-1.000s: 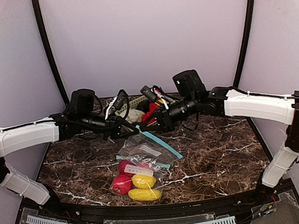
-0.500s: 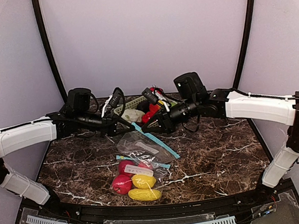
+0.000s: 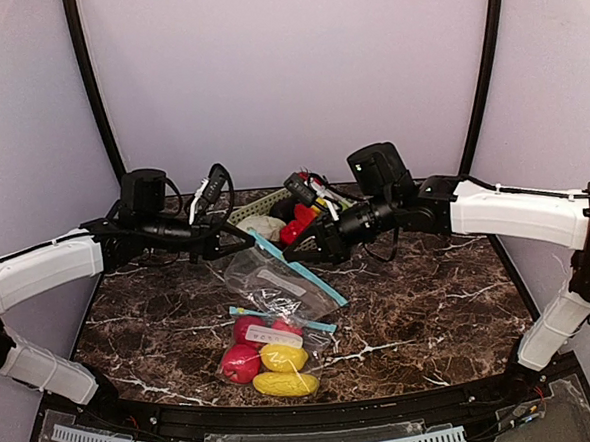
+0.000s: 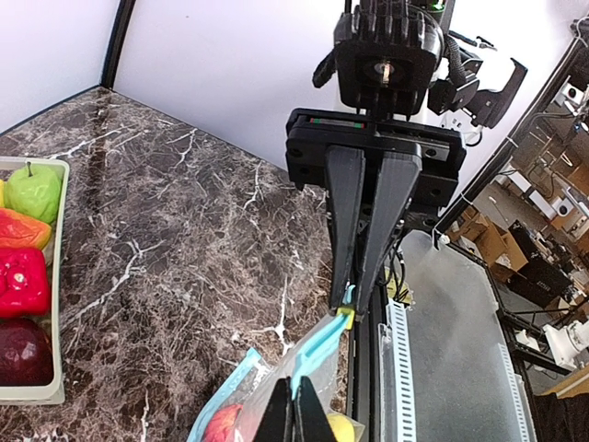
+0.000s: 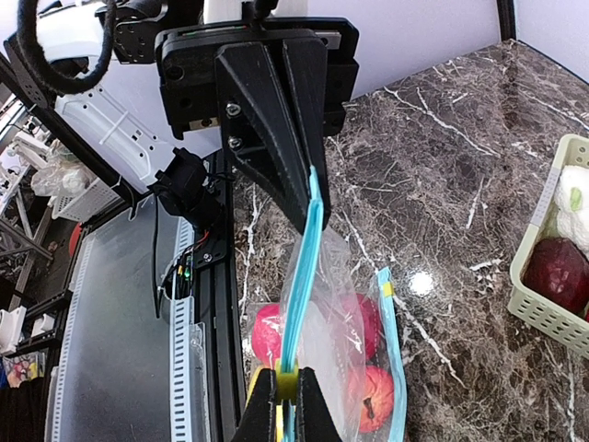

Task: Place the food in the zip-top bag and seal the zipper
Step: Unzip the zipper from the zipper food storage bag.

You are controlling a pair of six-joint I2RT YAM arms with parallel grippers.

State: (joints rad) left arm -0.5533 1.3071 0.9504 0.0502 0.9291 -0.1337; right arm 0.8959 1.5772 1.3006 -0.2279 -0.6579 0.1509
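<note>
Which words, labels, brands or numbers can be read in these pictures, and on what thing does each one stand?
No text can be read in any view.
The white label patch on the zip-top bag: print, if any, too blurred to read.
The cardboard boxes beyond the table, in the left wrist view: too small to read.

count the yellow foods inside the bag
2: a rounder one low in the bag, a longer one at its near end. Others may hide behind the red pieces.

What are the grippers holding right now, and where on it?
The bag, by its blue zipper strip: left gripper pinches one spot, right gripper another, strip taut between them.
</note>
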